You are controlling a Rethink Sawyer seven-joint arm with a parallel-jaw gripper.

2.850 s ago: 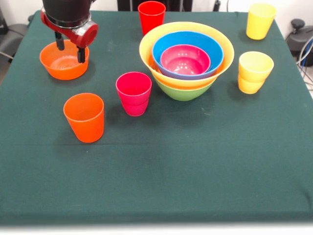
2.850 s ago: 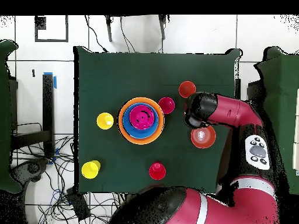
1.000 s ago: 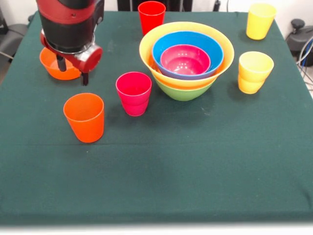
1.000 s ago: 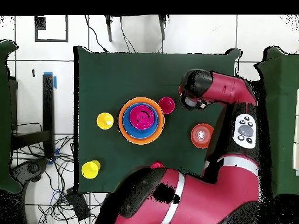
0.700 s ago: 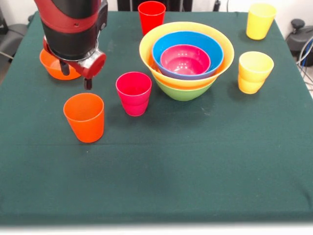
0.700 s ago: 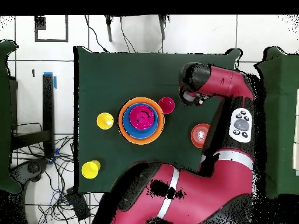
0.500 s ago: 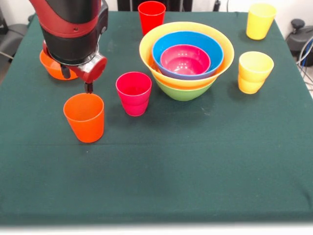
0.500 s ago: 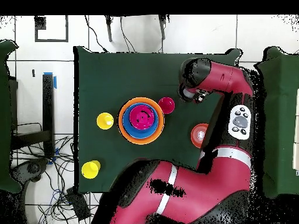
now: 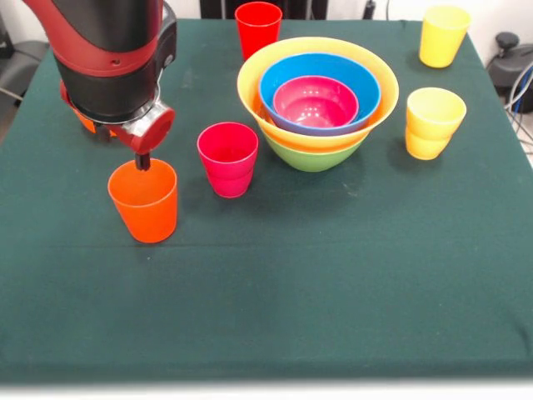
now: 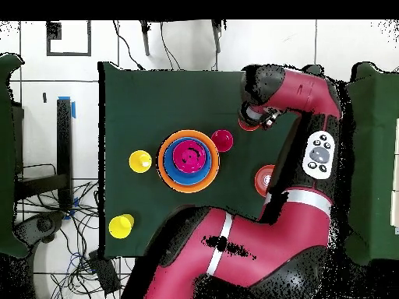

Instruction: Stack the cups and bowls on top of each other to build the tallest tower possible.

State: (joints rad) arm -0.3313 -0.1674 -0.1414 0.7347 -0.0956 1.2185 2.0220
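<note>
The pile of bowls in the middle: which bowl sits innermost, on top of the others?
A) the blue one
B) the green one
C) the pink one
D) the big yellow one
C: the front view shows the pink bowl nested inside the blue bowl, which sits in the wide yellow bowl, with the green bowl at the very bottom.

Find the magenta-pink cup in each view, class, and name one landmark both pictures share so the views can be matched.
Front view: the magenta-pink cup stands left of centre, between the orange cup and the tower.
Overhead view: the cup sits just right of the tower, below the arm's head.
Shared landmark: the tower's wide yellow rim, with the cup on opposite sides of it in the two views.
</note>
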